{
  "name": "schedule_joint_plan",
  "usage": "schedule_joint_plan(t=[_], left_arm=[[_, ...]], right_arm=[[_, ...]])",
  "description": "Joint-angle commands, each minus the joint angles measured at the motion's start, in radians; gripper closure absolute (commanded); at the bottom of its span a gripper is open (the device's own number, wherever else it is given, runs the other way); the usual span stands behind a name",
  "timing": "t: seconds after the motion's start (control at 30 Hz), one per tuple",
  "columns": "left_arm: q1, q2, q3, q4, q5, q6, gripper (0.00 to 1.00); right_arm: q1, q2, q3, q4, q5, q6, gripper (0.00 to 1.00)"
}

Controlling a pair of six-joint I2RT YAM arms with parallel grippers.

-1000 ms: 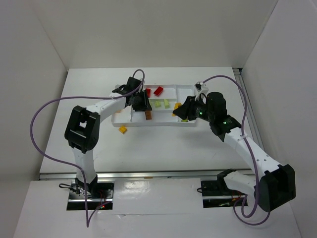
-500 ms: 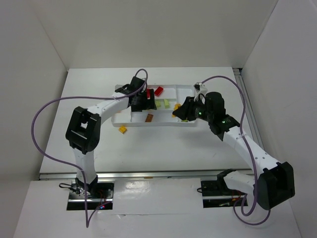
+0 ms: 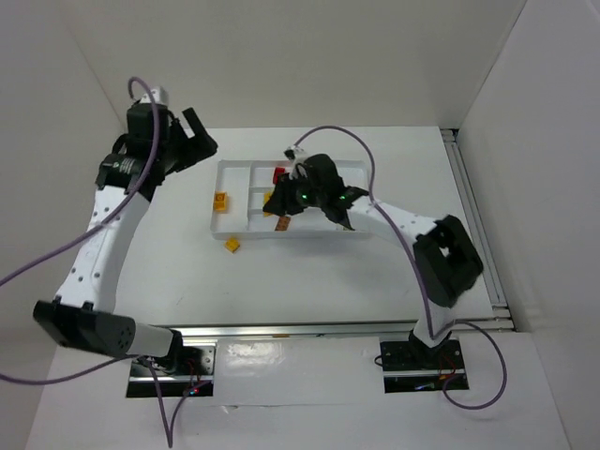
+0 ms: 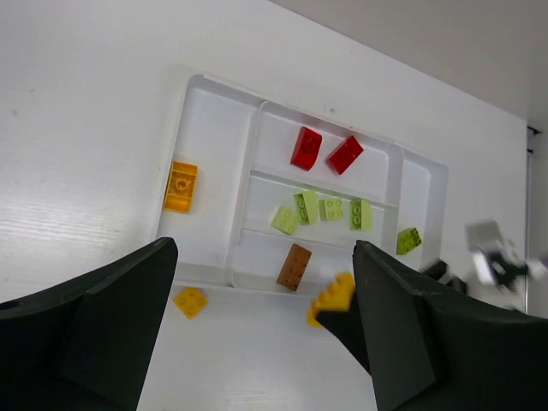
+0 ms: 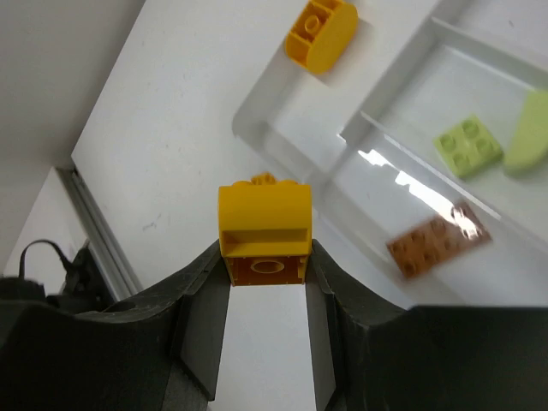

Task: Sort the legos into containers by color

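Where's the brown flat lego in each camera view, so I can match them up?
Top external: brown lego at centre, near slot of the white tray.
Left wrist: brown lego at lower centre, same slot.
Right wrist: brown lego right of middle, slightly blurred.
Shared landmark: the white tray.

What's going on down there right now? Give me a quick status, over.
Left gripper open, high above tray. Right gripper shut on yellow lego, at tray edge. Loose yellow lego on table outside tray. Nothing blocking.

R end effector [image 5: 265, 259] grips yellow lego [image 5: 264, 214].
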Motion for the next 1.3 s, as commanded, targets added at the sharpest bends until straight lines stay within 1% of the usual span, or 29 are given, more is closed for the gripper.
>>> schedule_joint_plan(t=[0.0,0.03,0.07,0.1,0.13,0.17,0.2,0.27,0.33,0.4,0.43,0.47,0.5,0.53,0.57,0.6,0.7,0.77,0.8,0.83,0.87,0.9,0.93,0.97,1.0,1.03,1.1,1.13,1.27], left_arm=[[0.017,-0.086,-0.052,-0.105,-0.018,-0.016,0.06],[0.029,-0.103,-0.062,-0.118,-0.033,-0.004,0.06],[0.029,-0.117,-0.09,-0.131,-0.042,-0.004,0.06],[0.04,-0.132,-0.111,-0.15,-0.055,0.007,0.07],[0.04,-0.158,-0.134,-0.151,-0.055,0.007,0.07],[0.049,-0.172,-0.188,-0.163,-0.064,0.007,0.07],[0.049,-0.186,-0.219,-0.163,-0.064,0.007,0.07],[0.061,-0.218,-0.304,-0.163,-0.064,-0.008,0.08],[0.071,-0.233,-0.352,-0.163,-0.055,-0.022,0.09],[0.071,-0.247,-0.412,-0.163,-0.032,-0.048,0.09],[0.071,-0.247,-0.426,-0.163,-0.032,-0.048,0.1],[0.071,-0.247,-0.435,-0.163,-0.041,-0.048,0.12],[0.071,-0.247,-0.455,-0.151,-0.041,-0.059,0.13],[0.071,-0.247,-0.466,-0.151,-0.041,-0.059,0.13],[0.071,-0.247,-0.481,-0.135,-0.041,-0.059,0.14],[0.071,-0.247,-0.513,-0.123,-0.041,-0.068,0.16],[0.04,-0.238,-0.57,-0.091,-0.041,-0.09,0.16],[0.019,-0.215,-0.596,-0.054,-0.041,-0.102,0.18],[-0.009,-0.206,-0.624,-0.039,-0.032,-0.123,0.18],[-0.024,-0.194,-0.638,-0.017,-0.02,-0.133,0.2],[-0.046,-0.162,-0.65,0.022,-0.02,-0.145,0.21],[-0.088,-0.14,-0.659,0.036,-0.03,-0.162,0.21],[-0.109,-0.116,-0.659,0.049,-0.053,-0.195,0.21],[-0.129,-0.09,-0.659,0.058,-0.068,-0.214,0.21],[-0.158,-0.064,-0.659,0.075,-0.082,-0.232,0.21],[-0.173,-0.013,-0.659,0.093,-0.117,-0.242,0.21],[-0.202,0.033,-0.659,0.14,-0.162,-0.251,0.21],[-0.202,0.085,-0.659,0.15,-0.18,-0.251,0.21],[-0.212,0.174,-0.639,0.15,-0.231,-0.272,0.22]], right_arm=[[0.047,0.151,0.211,0.048,0.058,-0.031,1.0],[0.056,0.192,0.252,0.038,0.072,-0.031,1.0],[0.057,0.268,0.292,0.011,0.089,-0.04,1.0],[0.072,0.306,0.381,-0.009,0.107,-0.054,1.0],[0.084,0.341,0.423,-0.023,0.121,-0.054,1.0],[0.084,0.41,0.463,-0.053,0.133,-0.063,0.99],[0.084,0.444,0.543,-0.069,0.133,-0.063,0.97],[0.106,0.526,0.619,-0.115,0.168,-0.072,0.92],[0.106,0.582,0.702,-0.129,0.194,-0.072,0.69],[0.115,0.61,0.785,-0.159,0.195,-0.083,0.55],[0.115,0.62,0.806,-0.173,0.195,-0.083,0.46],[0.115,0.621,0.819,-0.173,0.195,-0.092,0.34],[0.115,0.611,0.819,-0.182,0.208,-0.092,0.31],[0.115,0.596,0.805,-0.183,0.208,-0.103,0.31],[0.104,0.575,0.784,-0.183,0.234,-0.103,0.28],[0.104,0.529,0.758,-0.151,0.234,-0.103,0.28],[0.078,0.45,0.69,-0.15,0.245,-0.103,0.28],[0.046,0.391,0.594,-0.15,0.288,-0.103,0.29],[0.035,0.307,0.543,-0.118,0.3,-0.094,0.3],[0.023,0.257,0.429,-0.103,0.31,-0.082,0.3],[-0.002,0.21,0.37,-0.091,0.335,-0.082,0.3],[-0.014,0.109,0.315,-0.08,0.348,-0.072,0.3],[-0.026,0.061,0.212,-0.08,0.36,-0.072,0.3],[-0.046,0.017,0.169,-0.08,0.386,-0.072,0.3],[-0.057,-0.063,0.132,-0.09,0.397,-0.072,0.3],[-0.057,-0.1,0.069,-0.115,0.409,-0.072,0.3],[-0.071,-0.195,0.02,-0.152,0.443,-0.072,0.29],[-0.083,-0.223,-0.02,-0.164,0.454,-0.072,0.29],[-0.105,-0.324,-0.069,-0.209,0.474,-0.072,0.29]])
